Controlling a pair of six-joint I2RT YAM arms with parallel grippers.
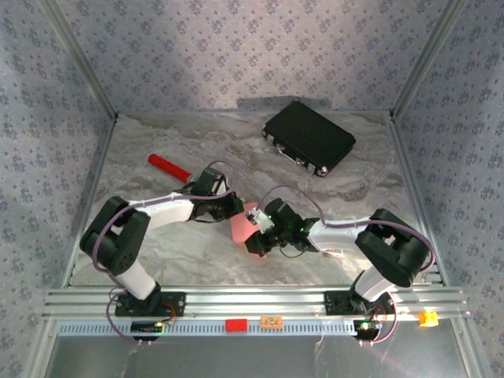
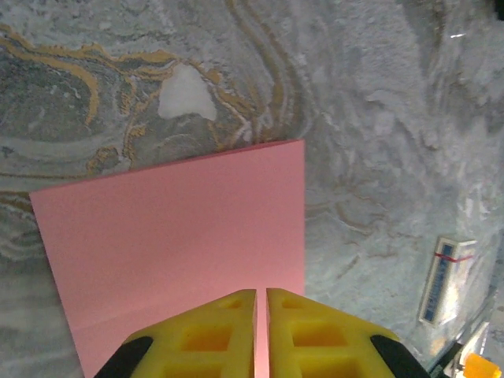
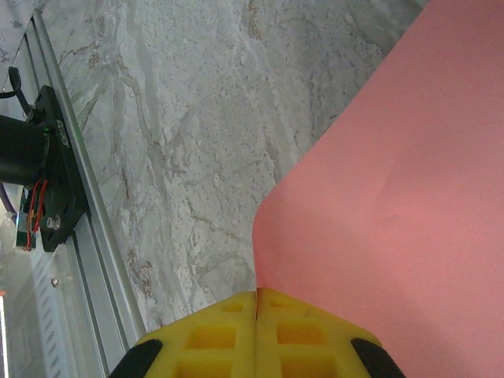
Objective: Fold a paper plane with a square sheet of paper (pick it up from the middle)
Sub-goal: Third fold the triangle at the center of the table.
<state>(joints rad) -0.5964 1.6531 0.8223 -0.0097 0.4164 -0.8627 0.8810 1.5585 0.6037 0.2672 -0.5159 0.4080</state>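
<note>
The square sheet of paper is salmon pink and hangs lifted between my two grippers near the middle of the table. My right gripper is shut on it: in the right wrist view the yellow fingertips meet on the sheet's edge, and the sheet curves up and away to the right. My left gripper is on the sheet's other side. In the left wrist view its jaws stand a thin slit apart with pink in the slit, and the sheet spreads out ahead of them.
A black case lies at the back right. A red cylinder with a grey cap lies at the left, behind my left arm. A small printed card lies on the marble to the right. An aluminium rail runs along the near edge.
</note>
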